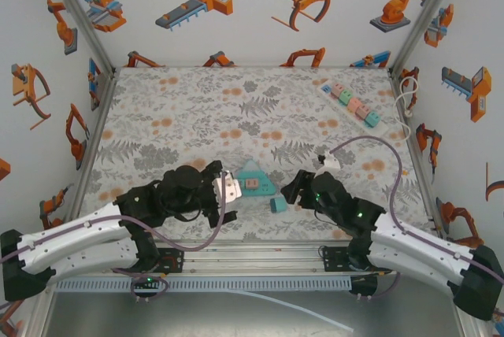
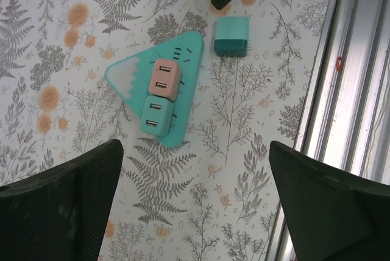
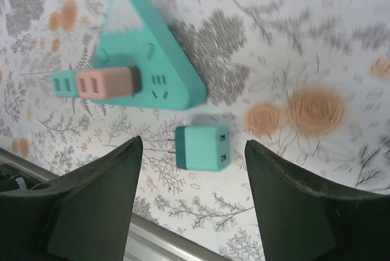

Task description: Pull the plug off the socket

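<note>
A teal triangular socket [image 1: 253, 172] [image 2: 186, 60] [image 3: 177, 84] lies on the floral mat near the front middle. A pink plug [image 2: 164, 79] [image 3: 106, 82] and a teal plug [image 2: 155, 114] [image 3: 63, 83] sit side by side in it. Another teal plug [image 1: 278, 205] [image 2: 231, 35] [image 3: 202, 147] lies loose on the mat just beside the socket, prongs bare. My right gripper [image 1: 293, 189] [image 3: 193, 145] hovers open over this loose plug, fingers apart from it on both sides. My left gripper [image 1: 228, 189] [image 2: 194, 169] stands wide open next to the socket, holding nothing.
A white power strip [image 1: 352, 102] with several coloured plugs lies at the back right, with a white cable [image 1: 405, 99] beside it. The aluminium rail [image 2: 353, 90] [image 3: 152, 236] runs along the near table edge, close to both grippers. Printed walls enclose the mat.
</note>
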